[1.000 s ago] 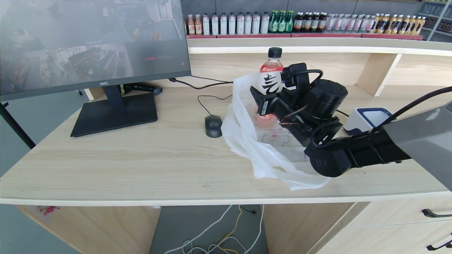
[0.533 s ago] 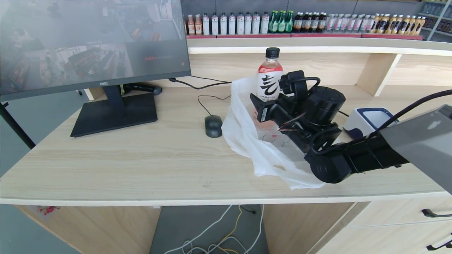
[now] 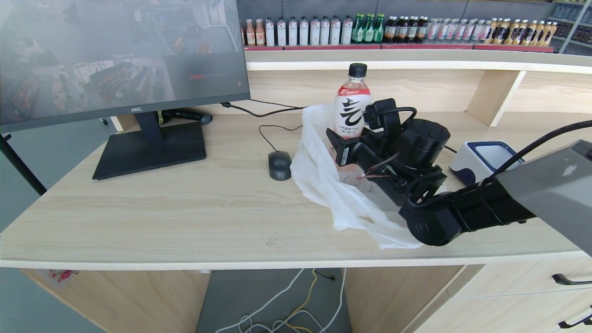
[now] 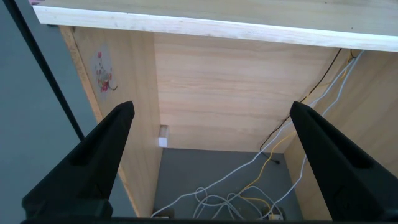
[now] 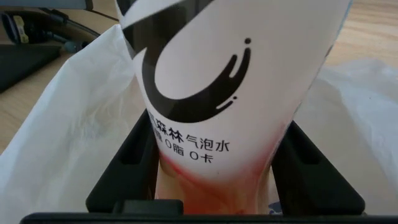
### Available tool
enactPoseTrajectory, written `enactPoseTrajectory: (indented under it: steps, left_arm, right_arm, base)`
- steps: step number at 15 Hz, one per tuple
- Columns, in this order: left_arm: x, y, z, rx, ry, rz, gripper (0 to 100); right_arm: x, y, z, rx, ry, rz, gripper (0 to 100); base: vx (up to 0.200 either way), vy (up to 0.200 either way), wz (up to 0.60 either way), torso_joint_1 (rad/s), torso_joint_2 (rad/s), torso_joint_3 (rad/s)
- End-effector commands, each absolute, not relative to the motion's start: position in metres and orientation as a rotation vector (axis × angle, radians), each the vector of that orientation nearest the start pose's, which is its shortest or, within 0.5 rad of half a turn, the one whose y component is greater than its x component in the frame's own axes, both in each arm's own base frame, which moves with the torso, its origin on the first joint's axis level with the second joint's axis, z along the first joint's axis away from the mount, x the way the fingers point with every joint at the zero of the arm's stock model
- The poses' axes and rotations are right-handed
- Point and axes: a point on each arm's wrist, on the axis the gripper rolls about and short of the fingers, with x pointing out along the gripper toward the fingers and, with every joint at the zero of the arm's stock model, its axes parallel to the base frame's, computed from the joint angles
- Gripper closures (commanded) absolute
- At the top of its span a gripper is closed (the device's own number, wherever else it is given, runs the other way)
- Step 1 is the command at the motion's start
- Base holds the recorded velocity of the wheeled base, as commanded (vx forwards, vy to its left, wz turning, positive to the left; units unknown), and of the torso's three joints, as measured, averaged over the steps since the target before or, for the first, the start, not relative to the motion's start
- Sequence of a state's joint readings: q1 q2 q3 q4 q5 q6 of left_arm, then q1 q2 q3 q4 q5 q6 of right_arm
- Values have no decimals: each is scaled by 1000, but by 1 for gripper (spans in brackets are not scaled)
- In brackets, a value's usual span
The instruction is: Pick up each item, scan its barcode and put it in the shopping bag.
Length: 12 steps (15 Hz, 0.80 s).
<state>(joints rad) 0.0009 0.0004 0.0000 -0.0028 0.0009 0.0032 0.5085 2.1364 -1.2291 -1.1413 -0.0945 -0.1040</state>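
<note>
On a wooden table (image 3: pixel 185 203) before stocked drink shelves (image 3: pixel 397 47), the right pincer (image 3: pixel 350 149) clamps an upright bottle (image 3: pixel 352 106) in the open shopping bag (image 3: pixel 323 185); the left pincer (image 4: pixel 211 112) hangs apart below the table's edge.

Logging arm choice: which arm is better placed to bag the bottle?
Right: the right gripper holds the bottle upright at the mouth of the shopping bag; the left gripper hangs open below the countertop.

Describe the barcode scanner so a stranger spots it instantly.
On the wooden counter, look to the robot's right of the white shopping bag. The scanner is the white box with a blue-rimmed window; the mouse left of the bag is black and rounded.
</note>
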Motion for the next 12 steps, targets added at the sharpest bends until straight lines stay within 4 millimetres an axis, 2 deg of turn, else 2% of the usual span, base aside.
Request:
enactPoseTrajectory:
  steps: [1, 2, 3, 8, 12]
  left_arm:
    - [-23, 0, 76, 3, -3, 3, 0]
    - [-23, 0, 76, 3, -3, 3, 0]
    - [-23, 0, 76, 3, -3, 3, 0]
    - [-23, 0, 76, 3, -3, 3, 0]
    - [-23, 0, 76, 3, -3, 3, 0]
  right_arm:
    - [374, 206, 185, -34, -241, 400, 100]
    - [374, 206, 184, -35, -238, 400, 100]
    - [374, 206, 185, -34, -241, 400, 0]
    - [372, 205, 191, -18, -277, 398, 0]
    - [360, 200, 200, -12, -294, 400, 0]
  base:
    - [0, 0, 0, 0, 0, 0]
    - [0, 0, 0, 0, 0, 0]
    - [0, 0, 0, 0, 0, 0]
    - [0, 0, 0, 0, 0, 0]
    - [0, 0, 0, 0, 0, 0]
